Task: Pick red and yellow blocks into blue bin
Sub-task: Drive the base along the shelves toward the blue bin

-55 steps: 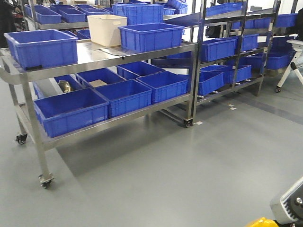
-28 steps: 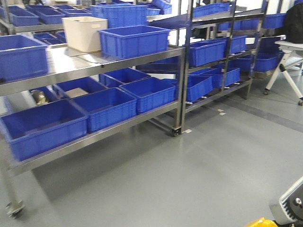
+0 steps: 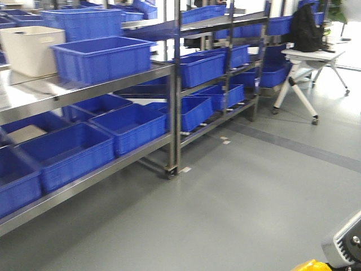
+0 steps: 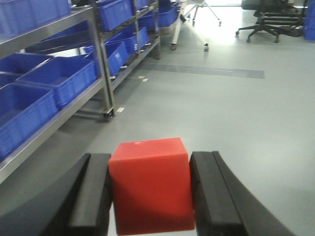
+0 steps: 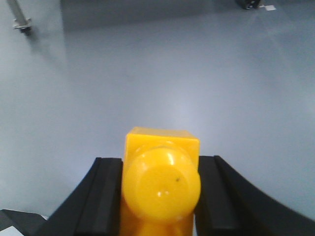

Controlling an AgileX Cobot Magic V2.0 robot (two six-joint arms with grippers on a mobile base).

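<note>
Left gripper (image 4: 151, 196) is clamped on the small plain red cube (image 4: 150, 179). Its black fingers (image 4: 93, 196) press flat against the cube's two sides, above the grey floor (image 4: 221, 108). Right gripper (image 5: 160, 196) is likewise closed on the yellow plastic toy brick with round studs (image 5: 161, 182), one stud facing the camera, over the same floor. In the front view, a wide blue plastic tub with sloping walls (image 3: 101, 59) stands at the right end of the steel rack's (image 3: 176, 113) top shelf, just beside a cream bin (image 3: 28, 51). More blue tubs (image 3: 132, 127) sit on the lower shelf.
</note>
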